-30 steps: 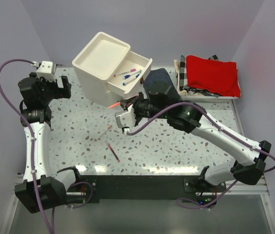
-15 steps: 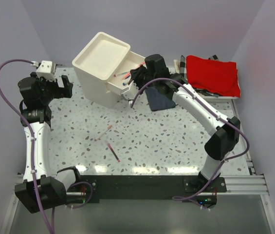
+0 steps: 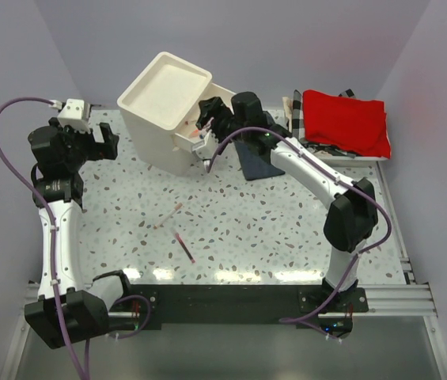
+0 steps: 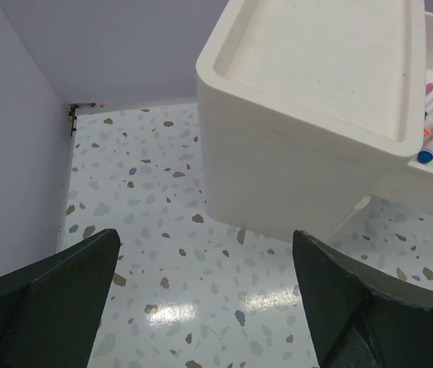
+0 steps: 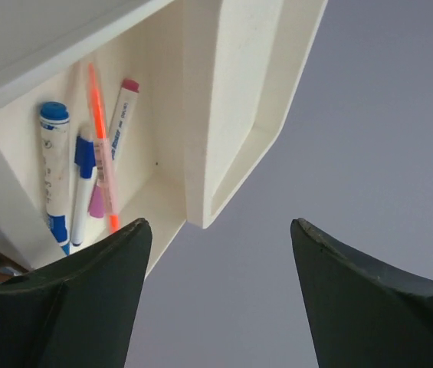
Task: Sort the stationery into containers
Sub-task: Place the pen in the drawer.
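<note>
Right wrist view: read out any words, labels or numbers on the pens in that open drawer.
Blue-capped marker: dark print on its barrel, too small to read.
Pink-capped pen: faint print, too blurred to read.
Drawer: no text visible.
Nothing here can be quoted.

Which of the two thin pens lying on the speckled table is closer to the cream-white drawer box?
The pale pink pen, lying up and left of the dark red pen, which sits farther from the box.
</note>
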Robot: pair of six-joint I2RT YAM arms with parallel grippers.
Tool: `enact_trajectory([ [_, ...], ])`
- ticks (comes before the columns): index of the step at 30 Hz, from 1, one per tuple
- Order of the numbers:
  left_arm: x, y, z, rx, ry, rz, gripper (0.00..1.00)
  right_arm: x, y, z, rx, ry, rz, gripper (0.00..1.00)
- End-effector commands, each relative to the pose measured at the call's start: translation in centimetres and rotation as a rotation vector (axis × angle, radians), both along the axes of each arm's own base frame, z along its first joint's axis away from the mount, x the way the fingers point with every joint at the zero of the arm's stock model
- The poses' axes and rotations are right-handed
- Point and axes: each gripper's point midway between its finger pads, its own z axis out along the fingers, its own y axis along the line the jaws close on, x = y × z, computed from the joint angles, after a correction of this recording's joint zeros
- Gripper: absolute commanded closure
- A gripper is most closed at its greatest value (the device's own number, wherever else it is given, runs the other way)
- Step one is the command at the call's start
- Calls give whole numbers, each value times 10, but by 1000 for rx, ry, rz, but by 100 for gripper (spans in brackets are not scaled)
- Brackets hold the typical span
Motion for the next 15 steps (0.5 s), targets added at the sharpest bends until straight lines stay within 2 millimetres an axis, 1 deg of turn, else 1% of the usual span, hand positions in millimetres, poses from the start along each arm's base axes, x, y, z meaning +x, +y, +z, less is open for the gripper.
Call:
enact_trajectory([
  [1, -5, 1, 26, 11, -62, 7, 0, -9, -4, 85, 207, -142, -11, 22],
  [3, -5, 1, 25, 12, -62, 9, 0, -14, -11, 97, 258, -124, -34, 21],
  [4, -4, 1, 26, 11, -64, 8, 0, -23, -20, 118, 303, -138, -49, 21],
  [5, -4, 1, 25, 7, -64, 7, 0, -30, -23, 126, 342, -122, -48, 20],
  [6, -4, 0, 24, 6, -64, 7, 0, -41, -26, 131, 421, -44, -57, 18],
  [7, -3, 1, 25, 3, -69, 9, 0, -59, -34, 151, 490, -9, -54, 16],
  [8, -4, 1, 25, 3, -71, 11, 0, -75, -33, 157, 544, 62, -43, 15],
  [9, -3, 1, 24, 0, -67, 11, 0, -88, -34, 146, 616, 251, -75, 15],
  [10, -3, 2, 24, -1, -66, 15, 0, -101, -33, 141, 658, 354, -88, 17],
  [11, -2, 1, 24, -2, -64, 12, 0, -123, -33, 143, 787, 542, -133, 19],
  [12, -1, 2, 22, -4, -58, 15, 0, -134, -31, 119, 792, 669, -187, 19],
  [13, -1, 2, 20, -12, -52, 18, 0, -146, -28, 106, 805, 762, -224, 20],
  [14, -1, 2, 20, -14, -50, 18, 0, -166, -20, 94, 866, 916, -282, 21],
  [15, -1, 2, 18, -20, -43, 21, 0, -177, -17, 64, 832, 1019, -342, 21],
])
